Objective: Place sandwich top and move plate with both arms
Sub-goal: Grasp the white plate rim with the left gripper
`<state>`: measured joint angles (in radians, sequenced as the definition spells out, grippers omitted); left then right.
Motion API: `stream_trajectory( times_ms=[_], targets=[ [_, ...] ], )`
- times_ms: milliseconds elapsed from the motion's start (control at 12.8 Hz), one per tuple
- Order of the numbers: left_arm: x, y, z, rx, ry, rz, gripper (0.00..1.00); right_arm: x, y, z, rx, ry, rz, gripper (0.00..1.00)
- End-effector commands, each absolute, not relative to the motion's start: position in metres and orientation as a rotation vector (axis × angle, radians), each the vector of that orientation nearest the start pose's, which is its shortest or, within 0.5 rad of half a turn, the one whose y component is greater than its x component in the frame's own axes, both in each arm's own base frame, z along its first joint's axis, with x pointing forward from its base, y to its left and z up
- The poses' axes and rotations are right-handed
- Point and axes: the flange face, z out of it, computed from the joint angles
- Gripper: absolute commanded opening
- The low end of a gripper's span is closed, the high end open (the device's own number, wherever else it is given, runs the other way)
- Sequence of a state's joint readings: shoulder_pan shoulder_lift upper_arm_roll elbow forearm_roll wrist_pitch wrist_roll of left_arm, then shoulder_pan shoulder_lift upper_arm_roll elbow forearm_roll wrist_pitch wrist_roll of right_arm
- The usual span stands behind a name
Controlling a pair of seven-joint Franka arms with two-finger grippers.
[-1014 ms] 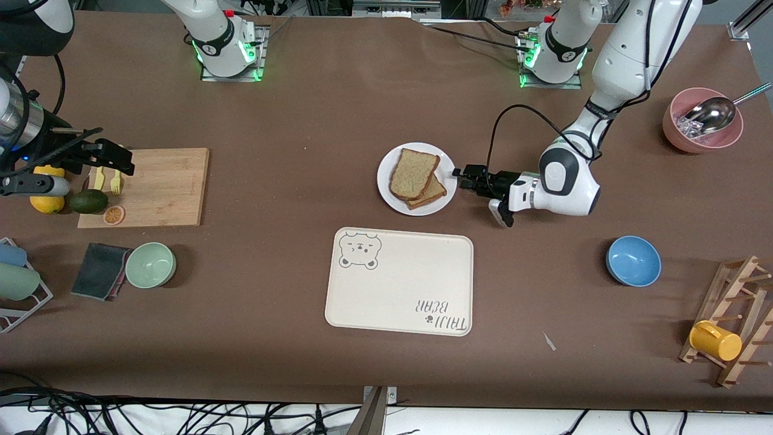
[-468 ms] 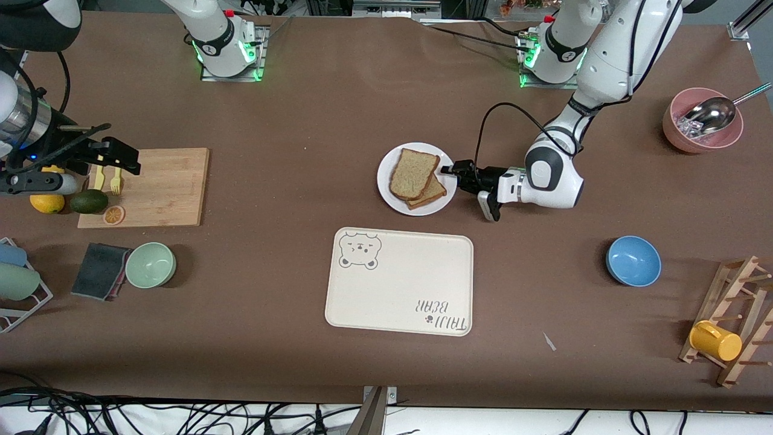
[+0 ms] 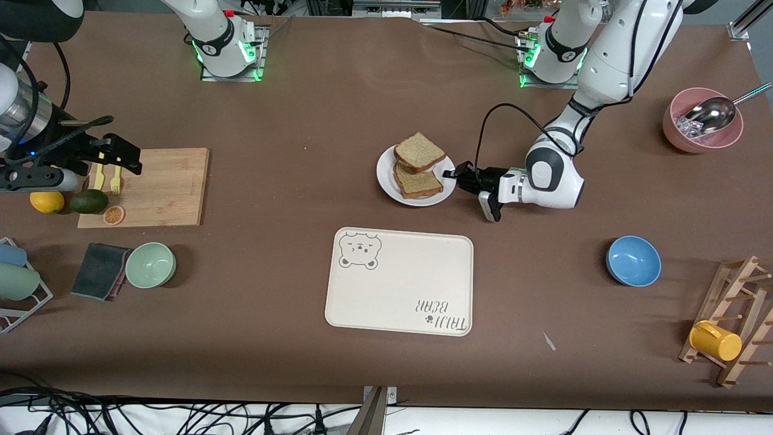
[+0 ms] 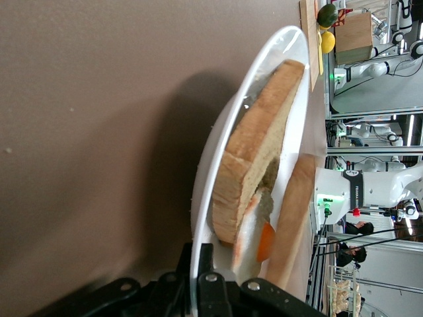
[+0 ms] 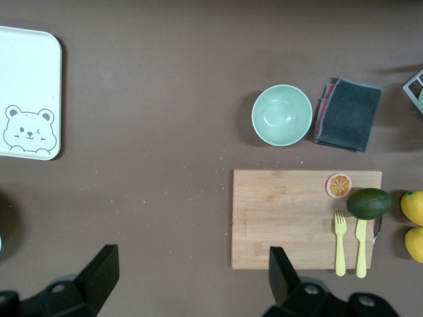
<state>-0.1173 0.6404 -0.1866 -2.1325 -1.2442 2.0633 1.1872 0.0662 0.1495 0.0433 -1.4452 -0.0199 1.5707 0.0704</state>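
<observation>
The left gripper (image 3: 450, 174) is clamped shut on the rim of the plate (image 3: 386, 181), at the plate's edge toward the left arm's end of the table. Its fingers (image 4: 205, 281) pinch the white rim from both faces, as the left wrist view shows. The gripper lies nearly level with the table, pointing toward the right arm's end. Its wrist housing sits just beside the plate, and the forearm rises from there up to the left arm's base at the top of the front view. A black cable (image 3: 492, 124) loops above the wrist.

The plate is tilted: the gripped edge is lifted. In the front view the two slices lie offset from one another. The sandwich top (image 3: 420, 151) rests on the part of the plate farther from the front camera, overhanging the rim. The lower slice (image 3: 418, 182) lies on the nearer part. In the left wrist view an orange filling (image 4: 264, 241) shows between the slices.

The right gripper (image 3: 112, 154) hangs over the wooden cutting board (image 3: 160, 187), at the right arm's end of the table, with its jaws spread fully apart and nothing between them. This arm waits. Its wrist points straight down; the right wrist view shows the board, a yellow fork (image 5: 340, 243), an avocado (image 5: 369, 203) and a green bowl (image 5: 282, 115) below.

The bear-printed tray (image 3: 398, 281) lies nearer to the front camera than the plate.
</observation>
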Motion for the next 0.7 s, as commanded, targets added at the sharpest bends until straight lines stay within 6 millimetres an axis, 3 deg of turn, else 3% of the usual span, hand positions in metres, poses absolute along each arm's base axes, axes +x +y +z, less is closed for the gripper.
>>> stream_trajectory(
  times_ms=[0,312,624],
  targets=[
    [0.467,-0.205,0.095,1.980,-0.426,-0.153,0.00,0.598,0.057,0.602,-3.170,-0.070,0.023,1.00],
    [0.469,-0.193,0.092,1.954,-0.347,-0.189,0.00,0.598,0.058,0.602,-3.169,-0.067,0.023,1.00],
    [0.473,-0.201,0.096,1.966,-0.157,-0.325,0.00,0.599,0.059,0.601,-3.168,-0.072,0.023,1.00]
  ],
)
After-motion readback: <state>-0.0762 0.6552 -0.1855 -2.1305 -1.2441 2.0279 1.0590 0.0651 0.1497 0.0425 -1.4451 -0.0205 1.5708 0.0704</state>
